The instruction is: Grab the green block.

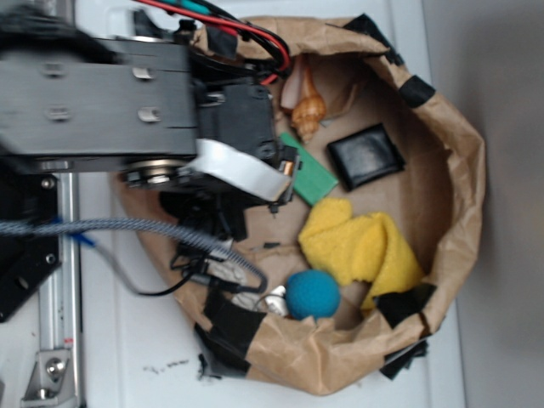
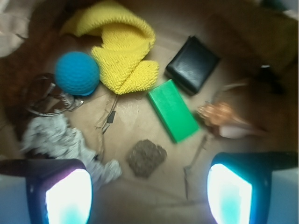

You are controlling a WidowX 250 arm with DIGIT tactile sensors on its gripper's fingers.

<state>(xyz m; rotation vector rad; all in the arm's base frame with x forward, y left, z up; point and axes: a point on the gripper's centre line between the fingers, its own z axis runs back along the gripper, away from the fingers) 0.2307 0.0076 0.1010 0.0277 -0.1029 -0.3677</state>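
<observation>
From where I stood the arm's black body hid most of the gripper (image 2: 148, 189); in the wrist view its two fingers stood wide apart, holding nothing. Left to right: teal ball (image 2: 77, 73), yellow cloth (image 2: 124, 51), then the green block (image 2: 173, 110) flat just beside the black wallet (image 2: 193, 64). Everything sat in a crumpled brown paper bag (image 1: 463, 161) on a white surface.
</observation>
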